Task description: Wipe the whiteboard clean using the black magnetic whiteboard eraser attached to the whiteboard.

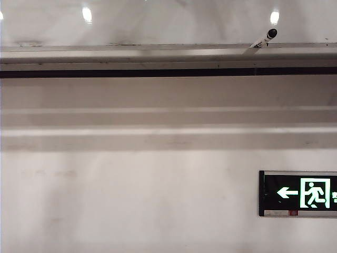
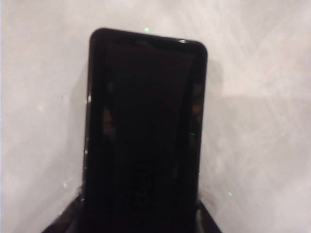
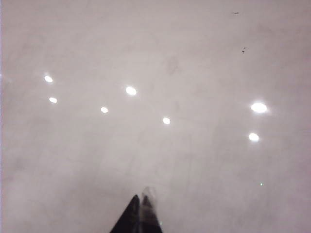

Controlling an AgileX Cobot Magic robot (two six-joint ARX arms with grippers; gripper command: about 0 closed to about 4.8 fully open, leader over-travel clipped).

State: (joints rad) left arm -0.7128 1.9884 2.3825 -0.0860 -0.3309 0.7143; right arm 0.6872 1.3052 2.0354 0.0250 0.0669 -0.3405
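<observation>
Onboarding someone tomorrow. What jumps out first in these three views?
The black eraser fills the left wrist view, gripped by the left gripper against the whiteboard. In the exterior view, a lit green exit sign glows at lower right, with a marker on the grey ledge. The right gripper, shut, faces glossy board dotted with light reflections.
</observation>
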